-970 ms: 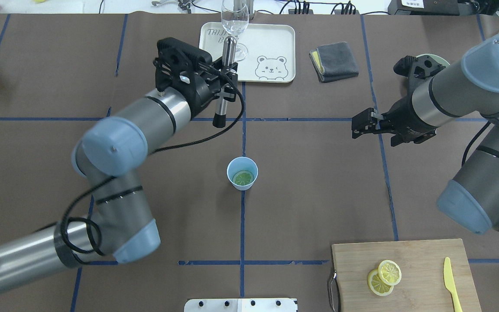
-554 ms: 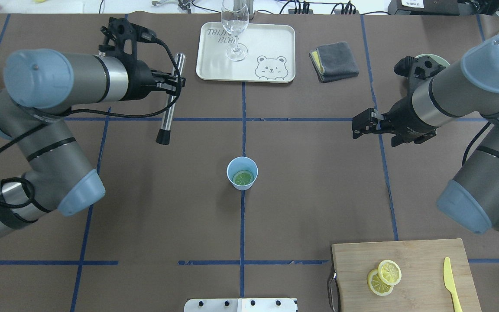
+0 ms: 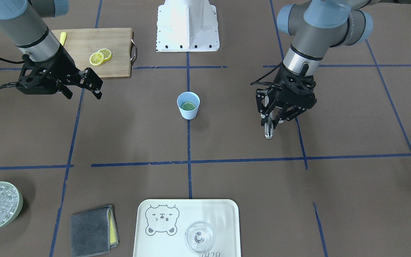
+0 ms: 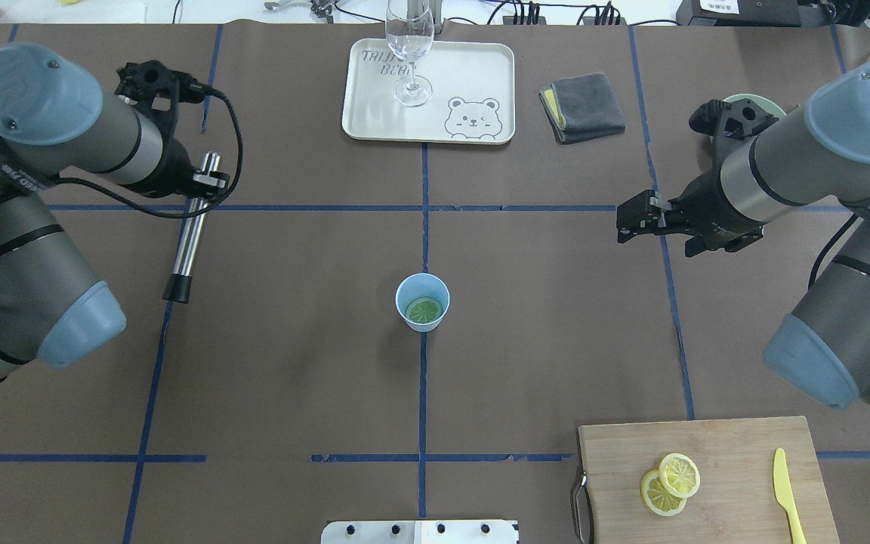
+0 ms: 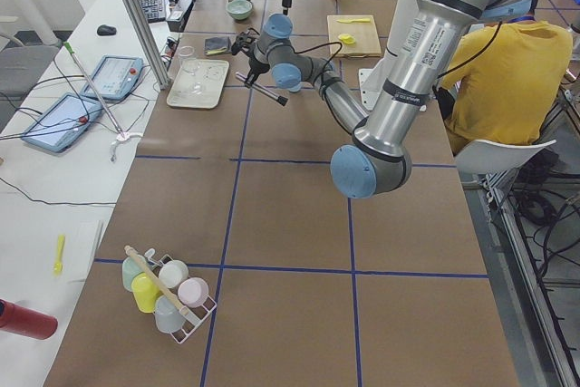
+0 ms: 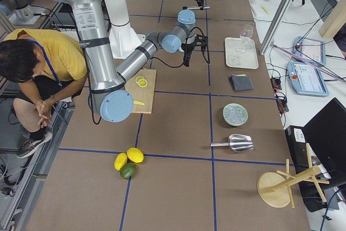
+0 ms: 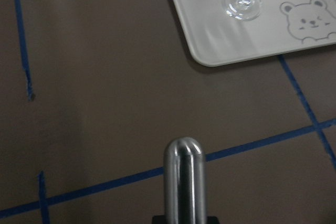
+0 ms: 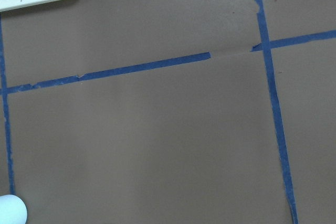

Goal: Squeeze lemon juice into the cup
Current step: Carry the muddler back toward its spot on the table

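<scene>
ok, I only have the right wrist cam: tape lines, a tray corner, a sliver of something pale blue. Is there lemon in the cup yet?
Observer: Yes. One lemon slice lies flat at the bottom of the blue cup.
Operator: And what's the other arm doing?
Observer: The left hand is shut on a steel rod with a black tip, held off to the side, well clear of the cup.

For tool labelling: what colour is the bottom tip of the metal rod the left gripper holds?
Black tip, silver rod; clearest in overhead view.
</scene>
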Tool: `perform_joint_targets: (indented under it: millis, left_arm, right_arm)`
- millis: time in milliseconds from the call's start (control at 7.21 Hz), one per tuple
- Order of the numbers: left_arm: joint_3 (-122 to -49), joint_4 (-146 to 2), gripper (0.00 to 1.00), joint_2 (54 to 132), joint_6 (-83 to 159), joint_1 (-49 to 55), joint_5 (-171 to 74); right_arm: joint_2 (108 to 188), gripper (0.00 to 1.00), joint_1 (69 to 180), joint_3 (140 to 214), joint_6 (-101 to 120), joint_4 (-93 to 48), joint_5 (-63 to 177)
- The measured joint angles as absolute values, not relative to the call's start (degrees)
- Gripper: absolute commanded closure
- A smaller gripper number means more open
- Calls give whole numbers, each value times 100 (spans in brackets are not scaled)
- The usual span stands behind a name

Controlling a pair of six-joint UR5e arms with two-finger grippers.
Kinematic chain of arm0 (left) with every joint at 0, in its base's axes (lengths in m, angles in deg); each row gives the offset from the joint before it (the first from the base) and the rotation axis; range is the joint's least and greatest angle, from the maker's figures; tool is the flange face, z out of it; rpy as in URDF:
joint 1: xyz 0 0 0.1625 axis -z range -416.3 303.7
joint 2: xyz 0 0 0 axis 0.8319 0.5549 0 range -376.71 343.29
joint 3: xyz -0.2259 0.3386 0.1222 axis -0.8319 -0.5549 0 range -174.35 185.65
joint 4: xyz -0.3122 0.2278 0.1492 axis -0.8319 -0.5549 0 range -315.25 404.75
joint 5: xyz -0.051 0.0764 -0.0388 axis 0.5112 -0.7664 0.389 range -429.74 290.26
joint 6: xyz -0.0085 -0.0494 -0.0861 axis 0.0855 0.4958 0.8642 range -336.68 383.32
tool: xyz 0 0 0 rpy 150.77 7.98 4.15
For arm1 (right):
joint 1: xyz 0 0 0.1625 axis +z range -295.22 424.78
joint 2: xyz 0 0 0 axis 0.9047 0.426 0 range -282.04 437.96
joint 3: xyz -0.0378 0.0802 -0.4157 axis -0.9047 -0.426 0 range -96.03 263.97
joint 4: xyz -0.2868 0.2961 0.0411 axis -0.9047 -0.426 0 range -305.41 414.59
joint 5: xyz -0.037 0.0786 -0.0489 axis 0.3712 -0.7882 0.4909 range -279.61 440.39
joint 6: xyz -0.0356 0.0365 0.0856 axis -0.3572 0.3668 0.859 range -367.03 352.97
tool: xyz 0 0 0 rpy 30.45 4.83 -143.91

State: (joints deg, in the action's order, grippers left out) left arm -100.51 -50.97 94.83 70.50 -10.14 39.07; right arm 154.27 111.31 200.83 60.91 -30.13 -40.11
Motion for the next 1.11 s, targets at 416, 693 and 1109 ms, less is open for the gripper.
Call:
perform_joint_targets:
  millis: [416,693,1109]
  left_arm:
    - [-9788,-5057,100,8839,6719,-567,4640]
    - [-9387,-5332,100,8601,6630,-223,5276]
    - [-8743,-6119,100,8312,6267,64,5782]
  right_arm:
    - [15447,0,11128,20091,6094,-3010,-3997]
    - [15441,0,11129,20106,6099,-3009,-3994]
    - [15444,0,11133,20232,6120,-3019,-3981]
